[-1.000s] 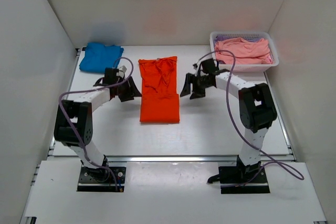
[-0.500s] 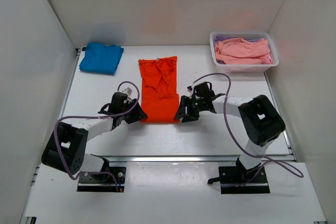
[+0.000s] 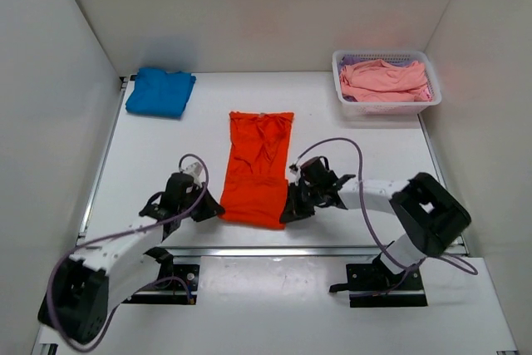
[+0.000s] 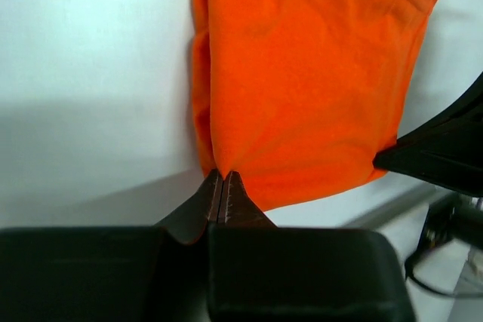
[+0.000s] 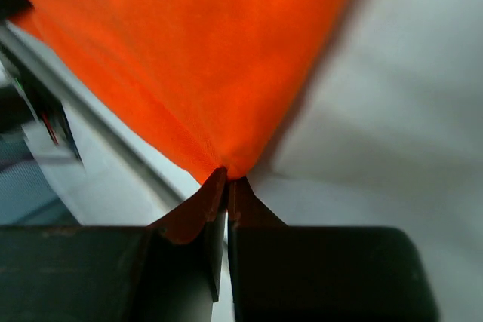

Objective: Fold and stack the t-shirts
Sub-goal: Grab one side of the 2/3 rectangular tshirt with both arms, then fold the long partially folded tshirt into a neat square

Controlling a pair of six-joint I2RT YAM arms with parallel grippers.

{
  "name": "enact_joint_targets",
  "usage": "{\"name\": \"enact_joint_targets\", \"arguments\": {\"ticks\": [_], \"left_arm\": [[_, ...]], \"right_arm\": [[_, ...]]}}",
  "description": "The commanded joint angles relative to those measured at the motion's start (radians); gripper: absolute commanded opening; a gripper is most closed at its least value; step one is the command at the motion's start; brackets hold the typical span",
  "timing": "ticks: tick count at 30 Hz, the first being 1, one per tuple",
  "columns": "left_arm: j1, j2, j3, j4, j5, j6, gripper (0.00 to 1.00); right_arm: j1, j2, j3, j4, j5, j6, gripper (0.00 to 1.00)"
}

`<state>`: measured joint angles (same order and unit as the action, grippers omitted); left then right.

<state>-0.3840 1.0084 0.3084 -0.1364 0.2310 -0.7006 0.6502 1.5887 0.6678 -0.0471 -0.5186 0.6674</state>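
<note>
The orange t-shirt (image 3: 258, 168) lies in the middle of the white table (image 3: 158, 155), folded into a long, narrow band that runs from the table's centre towards the near edge. Its far end is squared off. The cloth around its middle is rumpled into soft creases, while the near part looks flatter and smoother. The whole band sits a little askew, its near end shifted slightly to the left.

Both arms reach low across the table to the near end of the shirt. The left gripper (image 3: 213, 208) has the near left corner. In the left wrist view its thin black fingers (image 4: 205, 203) are pressed together into a point, with the orange fabric puckering out from between them. The right gripper (image 3: 288, 210) has the near right corner in the same way. In the right wrist view its fingers (image 5: 198, 213) are pinched tight on a peak of cloth that fans out above them, the fine knit weave just visible and the edges blurred. The shirt's near hem lies close to the metal rail at the table's edge.

At the far left corner lies the blue t-shirt (image 3: 160, 91), folded into a soft, rough-edged square. At the far right stands a white plastic lattice basket (image 3: 386, 108), rectangular with rounded corners, and the pink t-shirts (image 3: 384, 77) are heaped loosely inside it in crumpled folds. Both are well apart from the orange one.
</note>
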Motion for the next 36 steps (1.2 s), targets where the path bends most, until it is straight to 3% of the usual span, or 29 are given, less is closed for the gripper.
{"name": "enact_joint_targets", "arguments": {"ticks": [1, 7, 11, 13, 18, 23, 25, 26, 28, 30, 34, 36], "left_arm": [[-0.026, -0.216, -0.073, -0.228, 0.022, -0.014, 0.0], [-0.038, -0.533, -0.136, -0.419, 0.079, -0.095, 0.0], [-0.039, -0.504, -0.076, -0.402, 0.093, -0.083, 0.0], [-0.02, -0.427, -0.005, -0.356, 0.097, -0.057, 0.0], [0.063, 0.014, 0.288, -0.201, 0.09, 0.027, 0.0], [0.151, 0.518, 0.789, -0.141, 0.073, 0.134, 0.0], [0.171, 0.704, 0.963, -0.112, 0.112, 0.138, 0.24], [0.183, 0.814, 1.073, -0.092, 0.12, 0.138, 0.41], [0.188, 0.994, 1.272, -0.092, 0.137, 0.142, 0.52], [0.204, 1.074, 1.345, -0.104, 0.158, 0.133, 0.56], [0.206, 1.122, 1.347, -0.097, 0.223, 0.147, 0.57], [0.205, 1.087, 1.237, -0.062, 0.191, 0.168, 0.59]], "right_arm": [[0.086, -0.139, -0.094, -0.086, 0.031, 0.026, 0.0], [0.149, -0.286, -0.18, -0.099, 0.019, 0.09, 0.0], [0.1, -0.315, -0.152, -0.137, -0.011, 0.074, 0.0], [0.034, -0.309, -0.114, -0.168, -0.027, 0.043, 0.0], [-0.161, -0.175, 0.137, -0.287, -0.099, -0.078, 0.0], [-0.361, 0.127, 0.534, -0.408, -0.107, -0.216, 0.0], [-0.408, 0.256, 0.744, -0.422, -0.083, -0.224, 0.06], [-0.435, 0.337, 0.795, -0.424, -0.083, -0.23, 0.22], [-0.455, 0.469, 0.991, -0.473, -0.028, -0.25, 0.38], [-0.468, 0.526, 1.1, -0.526, -0.003, -0.253, 0.5], [-0.443, 0.513, 1.101, -0.528, 0.047, -0.278, 0.51], [-0.426, 0.475, 1.04, -0.507, 0.071, -0.282, 0.51]]}}
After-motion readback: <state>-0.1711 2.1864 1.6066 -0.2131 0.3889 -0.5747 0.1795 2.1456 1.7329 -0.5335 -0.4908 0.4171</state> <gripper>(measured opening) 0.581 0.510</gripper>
